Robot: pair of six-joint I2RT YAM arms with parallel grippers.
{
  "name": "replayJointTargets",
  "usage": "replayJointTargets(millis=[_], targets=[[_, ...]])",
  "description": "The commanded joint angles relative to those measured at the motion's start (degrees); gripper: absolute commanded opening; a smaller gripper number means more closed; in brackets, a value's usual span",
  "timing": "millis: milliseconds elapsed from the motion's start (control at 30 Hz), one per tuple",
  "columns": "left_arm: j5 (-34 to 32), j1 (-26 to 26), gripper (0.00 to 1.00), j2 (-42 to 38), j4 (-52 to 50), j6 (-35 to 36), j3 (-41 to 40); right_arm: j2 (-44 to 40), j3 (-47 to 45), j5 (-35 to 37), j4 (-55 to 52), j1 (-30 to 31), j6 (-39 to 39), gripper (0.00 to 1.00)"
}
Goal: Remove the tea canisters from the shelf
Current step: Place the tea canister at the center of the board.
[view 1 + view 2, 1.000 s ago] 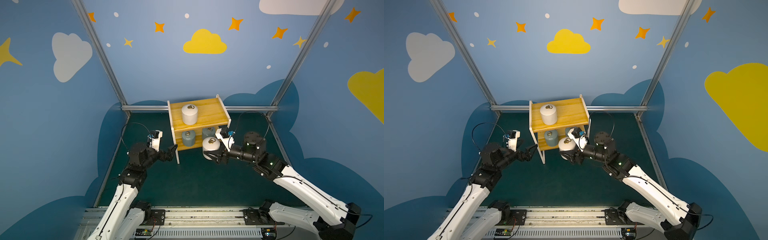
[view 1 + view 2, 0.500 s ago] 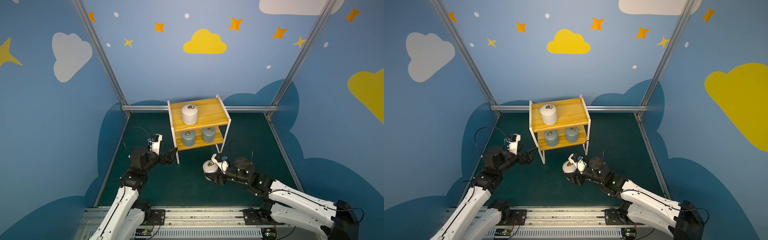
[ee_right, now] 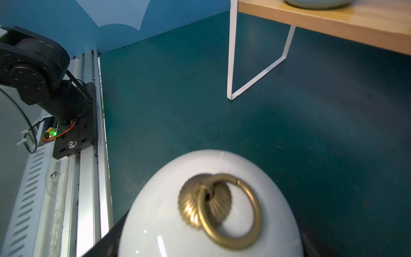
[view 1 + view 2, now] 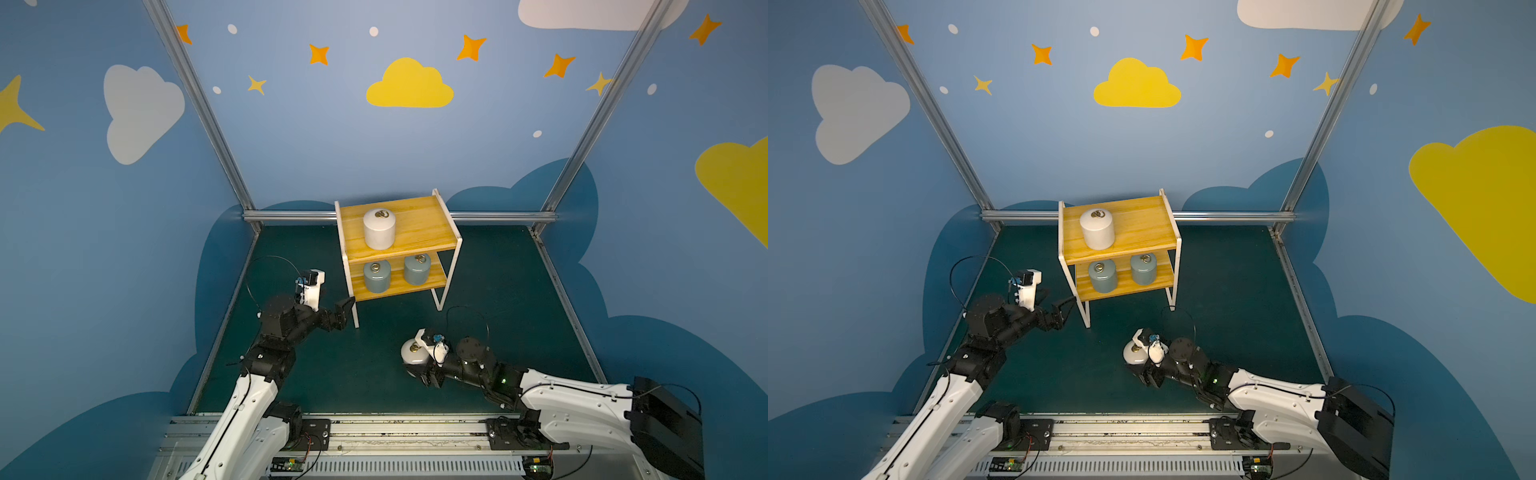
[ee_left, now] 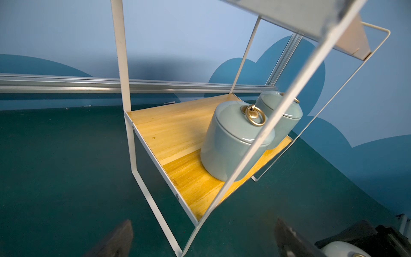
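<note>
The shelf (image 4: pixel 419 232) (image 4: pixel 1142 224) stands at the back of the green floor. One white tea canister (image 4: pixel 379 229) (image 4: pixel 1097 229) sits on its top board. Two grey-blue ones (image 4: pixel 377 277) (image 4: pixel 417 269) stand on the lower board, and the left wrist view shows them too (image 5: pixel 231 142). My right gripper (image 4: pixel 417 365) (image 3: pixel 209 249) is shut on a second white canister (image 4: pixel 411 351) (image 4: pixel 1133 353) (image 3: pixel 211 211), low over the floor in front of the shelf. My left gripper (image 4: pixel 345 313) (image 5: pixel 200 242) is open and holds nothing, beside the shelf's front left leg.
Blue walls with aluminium posts close in the floor on three sides. A metal rail (image 4: pixel 374 432) with the arm bases runs along the front edge. Another rail (image 4: pixel 291 216) runs along the back wall behind the shelf.
My right arm has drawn back from the shelf's front with the white canister and lowered it toward the near floor. The left gripper has dropped slightly and stays open.
</note>
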Motion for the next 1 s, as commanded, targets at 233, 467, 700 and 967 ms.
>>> replayJointTargets(millis=[233,467,700,967], targets=[[0.2,-0.2,1.0,-1.5,0.9,-0.1,-1.1,18.3,1.2,3.3,33.7,3.7,0.0,0.55],[0.1,-0.3,1.0,-2.3,-0.5,0.7,-0.6,28.3,4.7,3.1,40.9,5.9,0.0,0.55],[-0.5,-0.3,1.0,-3.0,-1.5,1.2,-1.0,33.0,6.3,3.5,45.3,6.4,0.1,0.56],[-0.7,-0.3,1.0,-3.1,-1.8,1.6,-1.0,38.4,9.2,0.9,48.3,6.5,1.0,0.56]])
